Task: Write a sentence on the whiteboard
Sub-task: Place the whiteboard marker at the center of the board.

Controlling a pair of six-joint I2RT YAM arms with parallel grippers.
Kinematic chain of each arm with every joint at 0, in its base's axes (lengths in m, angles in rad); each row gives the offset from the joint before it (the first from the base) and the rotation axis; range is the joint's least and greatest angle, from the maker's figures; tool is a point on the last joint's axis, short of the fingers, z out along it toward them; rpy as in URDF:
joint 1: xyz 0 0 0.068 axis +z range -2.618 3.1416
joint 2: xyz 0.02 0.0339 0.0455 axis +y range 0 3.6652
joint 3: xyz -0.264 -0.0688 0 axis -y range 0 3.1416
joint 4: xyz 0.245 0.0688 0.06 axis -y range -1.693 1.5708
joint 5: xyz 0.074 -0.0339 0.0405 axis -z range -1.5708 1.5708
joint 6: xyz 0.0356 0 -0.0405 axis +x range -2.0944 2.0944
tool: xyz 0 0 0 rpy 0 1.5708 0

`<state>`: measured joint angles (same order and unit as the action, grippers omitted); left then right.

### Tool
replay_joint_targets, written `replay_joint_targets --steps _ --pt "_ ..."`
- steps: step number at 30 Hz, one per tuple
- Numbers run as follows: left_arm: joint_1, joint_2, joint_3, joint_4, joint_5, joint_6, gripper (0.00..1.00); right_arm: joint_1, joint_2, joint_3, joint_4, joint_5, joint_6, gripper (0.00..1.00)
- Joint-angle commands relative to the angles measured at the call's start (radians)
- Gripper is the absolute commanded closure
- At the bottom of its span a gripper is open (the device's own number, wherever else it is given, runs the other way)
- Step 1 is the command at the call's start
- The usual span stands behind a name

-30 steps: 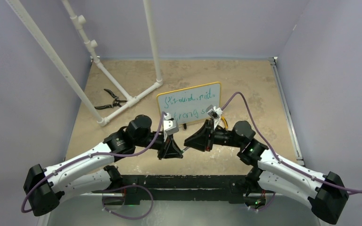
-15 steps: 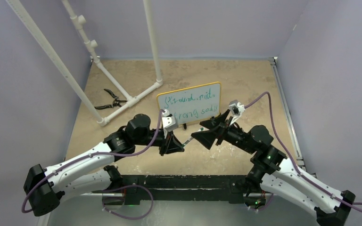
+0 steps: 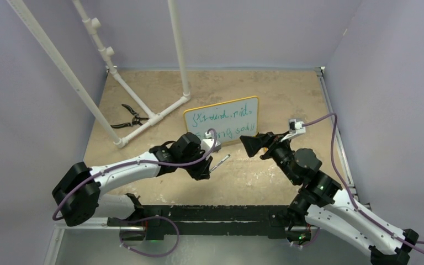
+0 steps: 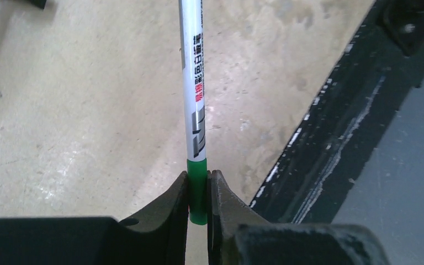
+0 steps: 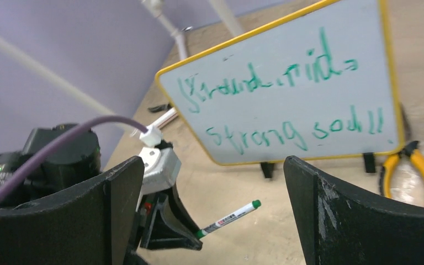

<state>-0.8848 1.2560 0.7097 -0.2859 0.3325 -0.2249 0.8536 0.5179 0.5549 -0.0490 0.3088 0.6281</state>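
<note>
Clamping marker point(image 4: 194, 110), left pincer point(image 4: 199, 190); whiteboard point(image 5: 287, 105) sentence point(image 5: 252, 135) partly reads "Strong".

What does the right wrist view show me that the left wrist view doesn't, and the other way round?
Only the right wrist view: the whiteboard with the sentence in two green lines, and yellow-handled pliers by its lower right corner.
Only the left wrist view: the printing on the marker close up, and the black table edge.
Both: the left gripper shut on a green end of the marker, over the tan tabletop.
</note>
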Motion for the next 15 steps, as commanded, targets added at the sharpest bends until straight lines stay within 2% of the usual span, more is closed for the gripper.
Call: replay_joint_targets --steps 1,5,8,15 --pt "0.005 0.078 0.067 -0.068 -0.102 0.008 0.83 0.002 -0.013 -0.01 -0.016 0.192 0.003 0.01" --pt "0.022 0.128 0.085 -0.081 -0.111 0.003 0.62 0.002 -0.003 -0.026 -0.017 0.26 0.01 0.01" --pt "0.048 0.109 0.088 -0.069 -0.122 -0.001 0.48 0.002 0.005 -0.023 -0.017 0.319 -0.007 0.01" --pt "0.107 -0.088 0.083 0.024 -0.206 -0.005 0.34 0.002 0.003 -0.004 -0.021 0.404 -0.085 0.01"
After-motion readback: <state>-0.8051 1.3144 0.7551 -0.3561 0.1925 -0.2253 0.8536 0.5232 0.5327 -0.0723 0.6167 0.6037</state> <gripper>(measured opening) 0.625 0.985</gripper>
